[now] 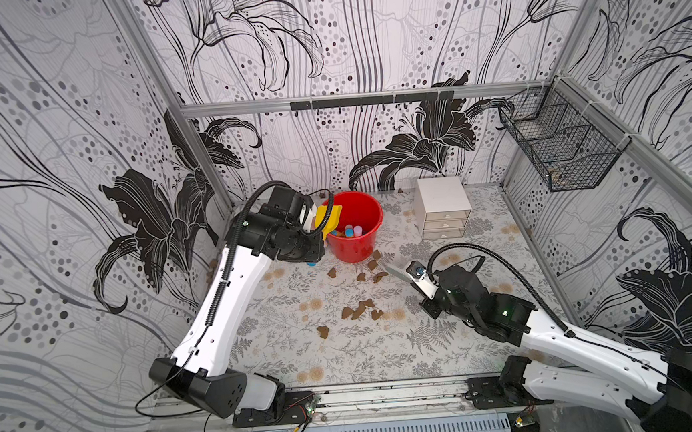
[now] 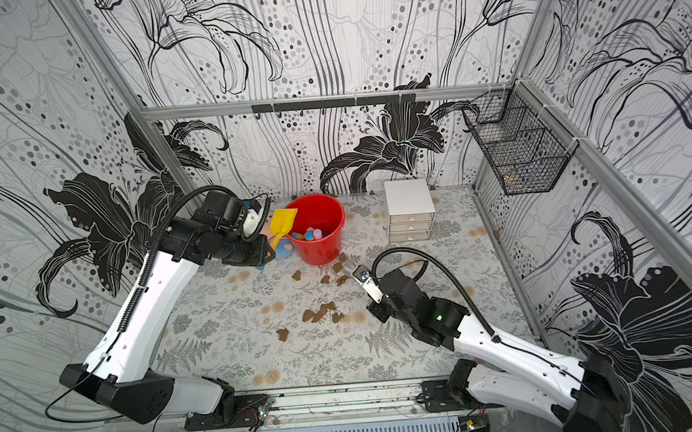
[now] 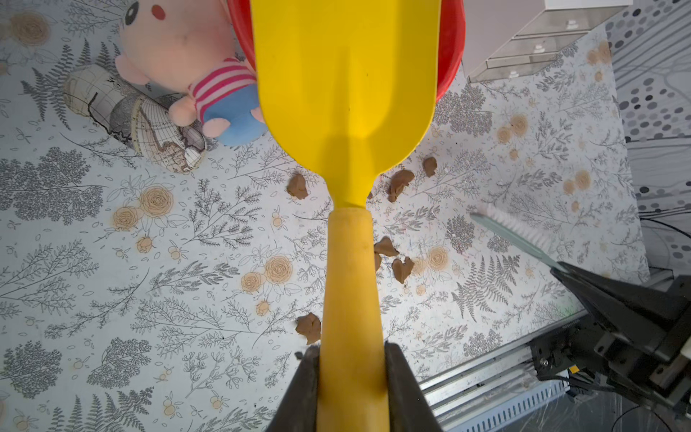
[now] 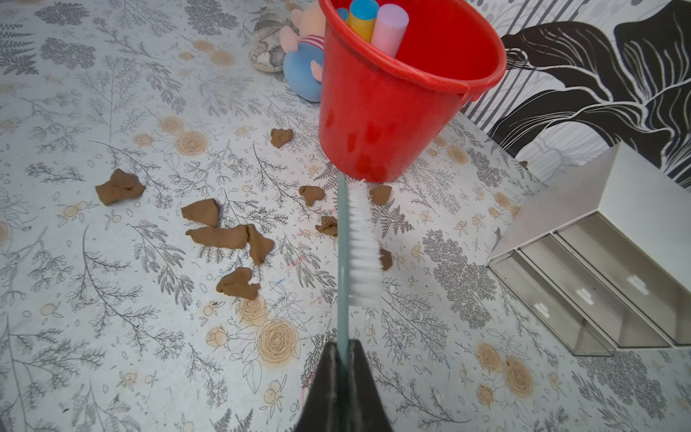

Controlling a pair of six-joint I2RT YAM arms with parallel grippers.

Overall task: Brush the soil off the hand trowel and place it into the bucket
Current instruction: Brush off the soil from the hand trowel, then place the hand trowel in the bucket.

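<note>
The left gripper [image 3: 351, 361] is closed narrowly on the yellow handle of the hand trowel [image 3: 346, 93], whose blade overlaps the rim of the bucket [image 2: 317, 248] on the left arm's side in both top views. The right gripper [image 4: 343, 349] is pinched tight on the thin handle of a white-bristled brush [image 4: 362, 243], its tip near the bucket's base. Pastel cylinders [image 4: 389, 31], blue, yellow and pink, stand inside the bucket, while the soil [image 4: 218, 236] lies in brown clumps on the table [image 1: 286, 346] in front of it, apart from the trowel.
</note>
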